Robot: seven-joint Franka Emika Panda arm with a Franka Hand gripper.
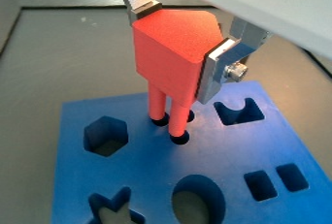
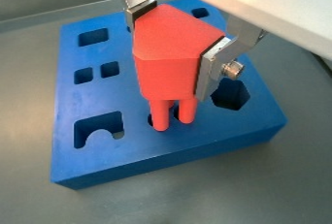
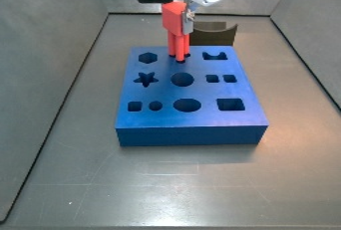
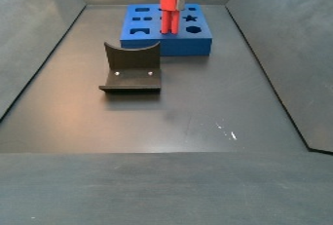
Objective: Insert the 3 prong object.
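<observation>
My gripper (image 1: 184,40) is shut on the 3 prong object (image 1: 172,51), a salmon-red block held upright over the blue board (image 1: 143,184). Its prongs (image 1: 166,112) hang just above small round holes in the board's top; the tips are in view. Both wrist views show this, with the block (image 2: 170,58) between the silver fingers (image 2: 215,65) and its prongs (image 2: 172,113) just above the board (image 2: 155,136). In both side views the gripper (image 3: 174,13) holds the red block (image 3: 174,33) over the board, at the far part in one and the near part in the other; it also shows small and upright (image 4: 169,3) above the board (image 4: 176,34).
The board has several shaped holes: hexagon (image 1: 105,137), star (image 1: 113,208), oval (image 1: 197,202), arch (image 1: 236,111), squares (image 1: 277,179). A dark grey curved block stands behind the board (image 3: 213,32) and in the middle of the floor (image 4: 131,68). Grey walls enclose the floor.
</observation>
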